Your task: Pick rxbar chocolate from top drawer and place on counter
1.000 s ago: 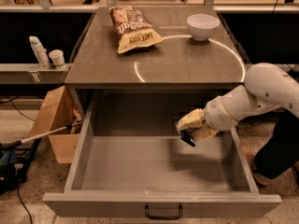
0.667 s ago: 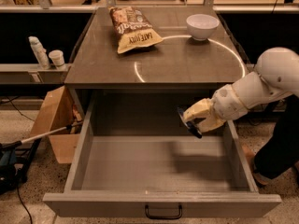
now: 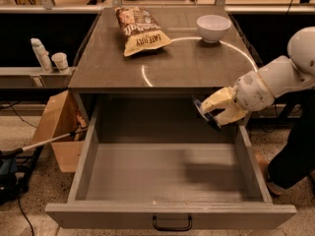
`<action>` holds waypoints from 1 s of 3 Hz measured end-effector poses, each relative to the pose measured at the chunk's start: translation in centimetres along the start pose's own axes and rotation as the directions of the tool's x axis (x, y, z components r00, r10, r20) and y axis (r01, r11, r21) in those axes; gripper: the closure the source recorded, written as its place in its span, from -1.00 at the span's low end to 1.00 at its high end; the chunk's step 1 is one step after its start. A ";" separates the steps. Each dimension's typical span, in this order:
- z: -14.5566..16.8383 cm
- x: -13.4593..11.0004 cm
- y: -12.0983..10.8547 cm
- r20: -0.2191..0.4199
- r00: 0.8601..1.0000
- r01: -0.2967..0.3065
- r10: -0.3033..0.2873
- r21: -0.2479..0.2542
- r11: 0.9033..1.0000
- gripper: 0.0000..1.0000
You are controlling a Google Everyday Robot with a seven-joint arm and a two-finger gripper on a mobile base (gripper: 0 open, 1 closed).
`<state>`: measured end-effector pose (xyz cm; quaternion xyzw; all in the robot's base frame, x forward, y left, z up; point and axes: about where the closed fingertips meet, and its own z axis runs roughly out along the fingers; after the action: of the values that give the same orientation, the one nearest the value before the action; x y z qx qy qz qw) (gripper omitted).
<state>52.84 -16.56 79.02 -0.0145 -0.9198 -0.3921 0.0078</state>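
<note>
The top drawer point(image 3: 167, 215) stands pulled wide open, grey inside, with a black handle on its front panel. My gripper point(image 3: 212, 112) hangs above the drawer's back right part, just below the counter's front edge. It is shut on the rxbar chocolate point(image 3: 205, 113), a dark bar that sticks out to the left of the cream fingers point(image 3: 219, 100). The counter point(image 3: 167, 58) is a grey-brown top with a curved light reflection.
A tan snack bag point(image 3: 140, 29) lies at the counter's back left and a white bowl point(image 3: 213, 27) at its back right. A cardboard box point(image 3: 56, 129) stands on the floor left of the drawer. A bottle point(image 3: 40, 54) and cup sit on a left shelf.
My gripper has risen out of the drawer with the bar and moved up and to the right, toward the counter's front edge.
</note>
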 end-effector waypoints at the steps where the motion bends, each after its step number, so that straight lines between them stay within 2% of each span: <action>1: -1.7 -0.5 1.1 0.020 1.000 0.015 -0.015 -0.007 1.000 1.00; 3: -3.3 -2.0 2.6 0.044 0.999 0.028 -0.028 -0.005 1.000 1.00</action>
<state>54.98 -17.24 83.13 -0.0101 -0.9187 -0.3944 -0.0179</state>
